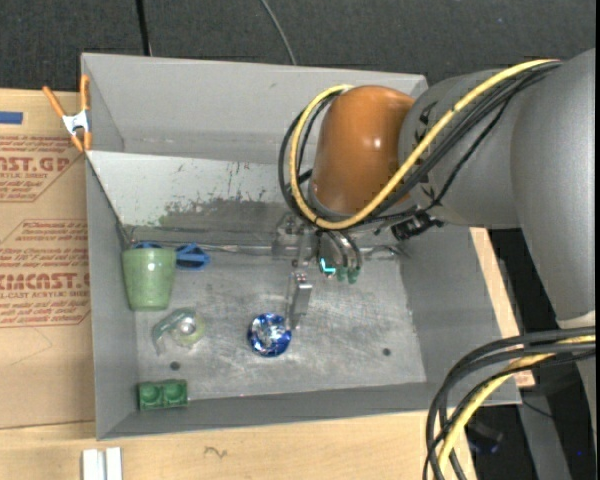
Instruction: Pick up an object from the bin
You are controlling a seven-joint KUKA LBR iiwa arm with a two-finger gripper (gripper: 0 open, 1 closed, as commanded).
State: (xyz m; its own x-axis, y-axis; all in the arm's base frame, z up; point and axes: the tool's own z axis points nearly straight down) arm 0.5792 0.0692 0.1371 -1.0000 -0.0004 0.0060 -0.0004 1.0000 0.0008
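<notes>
Camera view: green cup [148,276] at the left wall of the bin [365,333] hides part of a blue piece [191,258]. Clear lump [178,329]: kind unclear. Glossy blue-and-white ball [270,335] lies mid-floor, toward the front. Gripper [298,310] is just above-right of it; whether clenched or released, cannot tell.

The grey bin [365,343] holds a green cup [148,276], a blue piece [191,258] beside it, and below it a clear wad [178,329], blue ball [270,335], green brick [162,395].
</notes>
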